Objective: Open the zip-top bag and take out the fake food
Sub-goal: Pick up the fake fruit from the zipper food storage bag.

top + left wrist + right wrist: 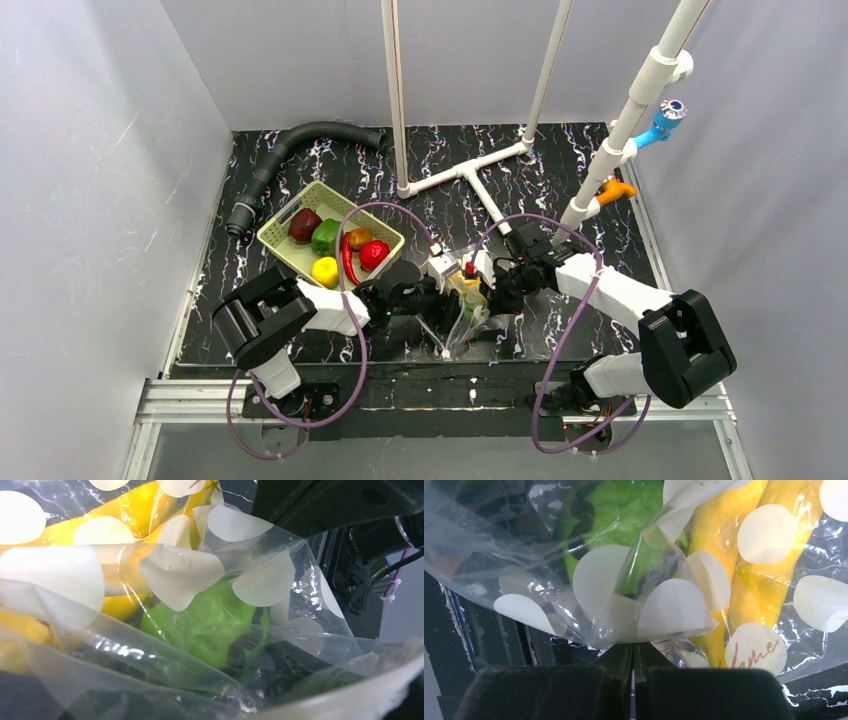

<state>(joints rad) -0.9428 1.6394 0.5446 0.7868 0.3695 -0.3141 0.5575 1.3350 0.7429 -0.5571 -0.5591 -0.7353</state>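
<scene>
top: overhead, far | wrists: close on zip-top bag (pixel 180 575) (shared)

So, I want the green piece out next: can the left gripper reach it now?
Probably not yet: in the left wrist view the green food sits behind folds of the zip-top bag, whose edge the right gripper pinches.

zip-top bag (pixel 462 300) mid-table (pixel 350 160), fake food (pixel 324 236) in basket (pixel 289 209)

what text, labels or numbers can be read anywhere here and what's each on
"lame": brown cursive, its start cut off, on an off-white round dot of the clear crinkly plastic zip-top bag.
Brown strokes on the neighbouring dot: too partial to read.
Nothing else legible in any view.
</scene>
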